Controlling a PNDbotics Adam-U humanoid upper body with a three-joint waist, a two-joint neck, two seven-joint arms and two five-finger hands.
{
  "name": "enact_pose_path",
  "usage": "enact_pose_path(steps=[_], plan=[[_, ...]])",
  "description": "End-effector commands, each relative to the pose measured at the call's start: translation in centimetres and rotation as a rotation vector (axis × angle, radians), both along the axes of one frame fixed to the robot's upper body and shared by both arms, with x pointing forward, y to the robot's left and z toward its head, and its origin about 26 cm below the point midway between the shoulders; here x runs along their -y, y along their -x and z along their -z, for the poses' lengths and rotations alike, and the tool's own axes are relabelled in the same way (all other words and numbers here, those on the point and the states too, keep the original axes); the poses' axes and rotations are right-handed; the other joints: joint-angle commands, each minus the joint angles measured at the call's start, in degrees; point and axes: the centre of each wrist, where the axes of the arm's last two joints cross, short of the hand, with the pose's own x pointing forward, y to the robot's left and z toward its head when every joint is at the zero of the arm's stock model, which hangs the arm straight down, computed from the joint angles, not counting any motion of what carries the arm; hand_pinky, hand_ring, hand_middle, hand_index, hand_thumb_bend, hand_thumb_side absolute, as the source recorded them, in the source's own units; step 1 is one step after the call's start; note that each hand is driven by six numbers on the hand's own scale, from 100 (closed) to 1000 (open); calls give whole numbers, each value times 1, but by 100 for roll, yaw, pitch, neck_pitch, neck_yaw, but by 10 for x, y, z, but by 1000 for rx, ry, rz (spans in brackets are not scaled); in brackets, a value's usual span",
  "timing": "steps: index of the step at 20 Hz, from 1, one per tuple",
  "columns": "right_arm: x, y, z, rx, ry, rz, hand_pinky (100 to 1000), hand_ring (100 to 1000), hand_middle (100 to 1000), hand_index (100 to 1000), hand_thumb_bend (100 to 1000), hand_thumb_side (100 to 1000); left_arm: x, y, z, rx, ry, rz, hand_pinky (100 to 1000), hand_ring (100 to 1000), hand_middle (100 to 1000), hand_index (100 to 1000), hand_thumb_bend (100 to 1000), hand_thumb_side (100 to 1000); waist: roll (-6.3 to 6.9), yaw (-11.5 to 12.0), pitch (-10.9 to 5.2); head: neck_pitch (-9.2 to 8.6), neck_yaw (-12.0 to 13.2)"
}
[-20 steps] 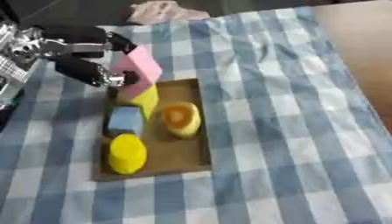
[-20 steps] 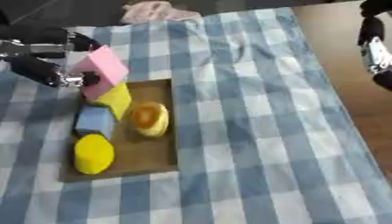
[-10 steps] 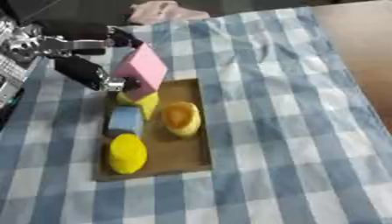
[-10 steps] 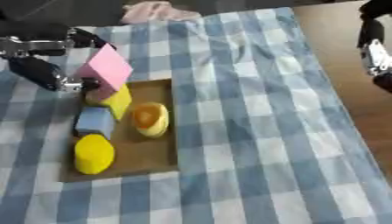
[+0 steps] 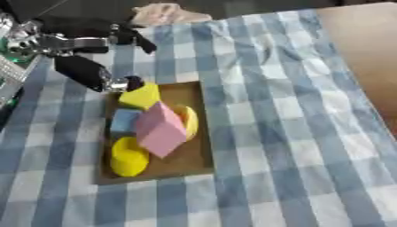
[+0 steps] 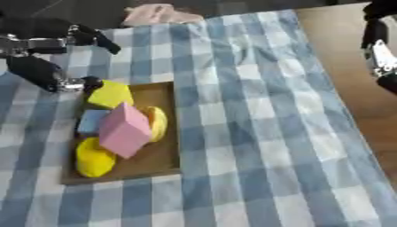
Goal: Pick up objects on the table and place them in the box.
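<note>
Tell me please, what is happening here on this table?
A robot is putting blocks into a shallow brown box that lies on a blue checked cloth. A pink block now lies in the box, on top of the other pieces: a yellow block, a blue block, a yellow round piece and a yellow-orange piece. The left hand is open just above the box's far left corner and holds nothing. The right hand shows at the right edge, away from the box.

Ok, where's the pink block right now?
The pink block lies in the box, near the middle, atop the other pieces beside the blue block.
</note>
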Motion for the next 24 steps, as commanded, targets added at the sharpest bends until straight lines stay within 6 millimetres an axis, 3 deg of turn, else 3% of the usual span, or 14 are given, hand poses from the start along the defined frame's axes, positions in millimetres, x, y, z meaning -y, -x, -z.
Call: enact_pose_path(steps=[1, 4, 5, 7, 9, 12, 17, 24], plan=[[1, 4, -8, 23, 13, 0, 874, 691, 654, 856, 100, 470, -7, 6, -14, 20, -91, 45, 1000, 948, 852, 985, 313, 840, -48, 9, -167, -28, -13], [1, 4, -8, 22, 11, 1, 874, 692, 654, 856, 100, 470, -9, 9, -16, 32, -55, 43, 1000, 931, 832, 958, 188, 770, -62, 15, -182, -19, -18], [1, 4, -8, 22, 11, 1, 874, 692, 655, 856, 100, 470, -11, 11, -18, 48, -22, 44, 1000, 913, 819, 946, 110, 726, -68, 20, -188, -14, -22], [2, 4, -8, 23, 9, 3, 874, 692, 655, 856, 100, 470, -16, 16, -25, 90, 65, 49, 993, 889, 814, 941, 100, 635, -79, 34, -198, 0, -34], [2, 4, -8, 26, 6, 6, 874, 693, 655, 856, 100, 470, -24, 24, -34, 146, 170, 40, 986, 877, 811, 943, 100, 611, -88, 57, -214, 16, -51], [3, 5, -8, 31, 1, 11, 873, 694, 655, 856, 100, 470, -41, 37, -47, 250, 335, 0, 963, 838, 782, 925, 100, 475, -108, 99, -240, 28, -88], [5, 5, -7, 41, -12, 17, 872, 694, 655, 856, 100, 470, -71, 51, -49, 367, 690, -89, 956, 770, 742, 903, 100, 507, -154, 171, -256, 21, -142], [6, 5, -6, 50, -29, 24, 872, 694, 655, 856, 100, 470, -92, 69, -17, 340, 1021, -145, 959, 727, 702, 881, 100, 570, -233, 229, -234, -31, -180]])
